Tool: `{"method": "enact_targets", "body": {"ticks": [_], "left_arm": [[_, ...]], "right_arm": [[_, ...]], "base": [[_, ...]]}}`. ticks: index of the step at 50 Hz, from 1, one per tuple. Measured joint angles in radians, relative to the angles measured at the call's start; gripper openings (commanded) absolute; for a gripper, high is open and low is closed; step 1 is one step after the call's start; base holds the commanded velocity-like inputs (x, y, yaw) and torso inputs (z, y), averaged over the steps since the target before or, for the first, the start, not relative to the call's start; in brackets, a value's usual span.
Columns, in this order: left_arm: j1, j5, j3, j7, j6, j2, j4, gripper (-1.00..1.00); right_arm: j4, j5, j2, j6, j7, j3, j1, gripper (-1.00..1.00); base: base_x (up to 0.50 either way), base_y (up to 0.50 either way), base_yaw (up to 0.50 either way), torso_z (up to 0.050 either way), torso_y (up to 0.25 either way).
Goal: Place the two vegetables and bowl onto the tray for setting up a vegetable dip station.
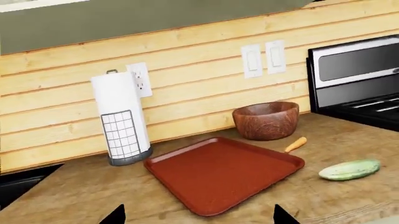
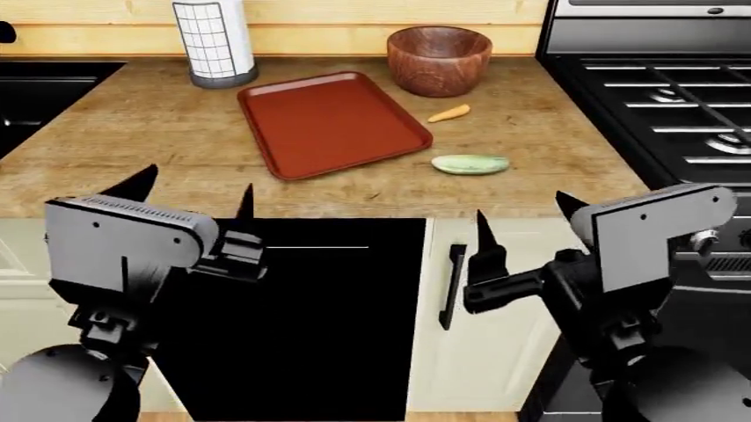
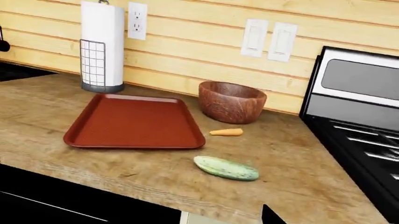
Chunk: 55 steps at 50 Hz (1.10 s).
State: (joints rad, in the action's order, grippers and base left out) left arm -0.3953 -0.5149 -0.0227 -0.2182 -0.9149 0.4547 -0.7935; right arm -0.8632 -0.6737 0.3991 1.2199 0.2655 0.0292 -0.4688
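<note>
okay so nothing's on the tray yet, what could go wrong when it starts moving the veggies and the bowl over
The cucumber and carrot are rounded and lie loose on the counter, so either may roll when nudged, possibly toward the stove. The bowl is deep and thick-walled, so an open gripper may slip off its rim. The paper towel holder stands close to the tray and could get knocked.

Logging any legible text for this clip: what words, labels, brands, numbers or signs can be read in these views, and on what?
None can be read in any view.
The tray, bowl, carrot and cucumber carry no markings.
The paper towel roll, wall outlet and light switches are blank.
The stove shows no brand or numbers.
</note>
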Motion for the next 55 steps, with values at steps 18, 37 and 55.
{"method": "enact_targets", "body": {"ticks": [18,37,55], "left_arm": [[-0.721,-0.235,-0.054,0.049,-0.440,0.093,0.066,1.00],[-0.980,-0.154,-0.262,0.148,-0.362,0.171,0.291,1.00],[-1.025,-0.112,-0.329,0.179,-0.304,0.197,0.368,1.00]], "right_arm": [[0.241,-0.774,0.230,0.269,0.405,-0.119,-0.683,1.00],[0.372,-0.695,0.310,0.235,0.201,-0.305,-0.961,1.00],[0.440,-0.578,0.331,0.199,0.080,-0.435,-1.059,1.00]], "base": [[0.00,0.00,0.00,0.000,0.000],[0.36,-0.01,0.00,0.000,0.000],[0.50,-0.02,0.00,0.000,0.001]]}}
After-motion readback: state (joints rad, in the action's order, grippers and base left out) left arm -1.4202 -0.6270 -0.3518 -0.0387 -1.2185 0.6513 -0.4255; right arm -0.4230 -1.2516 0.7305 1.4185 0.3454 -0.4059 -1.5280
